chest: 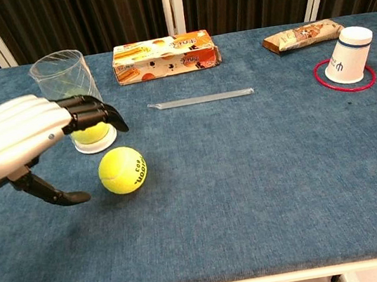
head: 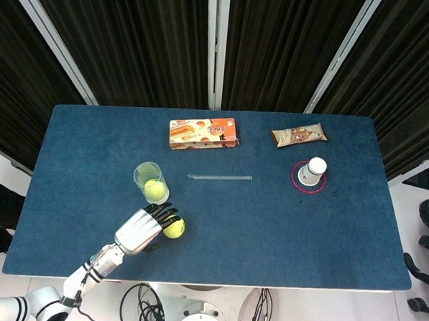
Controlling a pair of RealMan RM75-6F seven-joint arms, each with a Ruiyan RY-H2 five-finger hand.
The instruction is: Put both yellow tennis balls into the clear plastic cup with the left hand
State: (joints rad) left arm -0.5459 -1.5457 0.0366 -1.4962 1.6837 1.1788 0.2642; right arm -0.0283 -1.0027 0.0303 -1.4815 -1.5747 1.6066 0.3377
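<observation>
A clear plastic cup [head: 147, 175] [chest: 60, 76] stands upright on the blue table, left of centre, with one yellow tennis ball [head: 154, 190] [chest: 92, 134] inside at its bottom. The second yellow tennis ball [head: 174, 228] [chest: 122, 169] lies on the cloth just in front of the cup. My left hand [head: 142, 227] [chest: 21, 137] hovers beside that ball on its left, fingers spread above it and thumb low near the cloth, holding nothing. In the chest view a small gap separates the hand and the ball. The right hand does not show in either view.
An orange snack box [head: 203, 132] [chest: 164, 55] lies at the back centre. A clear straw [head: 220, 177] [chest: 200, 99] lies mid-table. A wrapped snack bar [head: 298, 135] [chest: 302, 35] and an upside-down white paper cup [head: 314, 171] [chest: 349, 54] on a red ring are at the right.
</observation>
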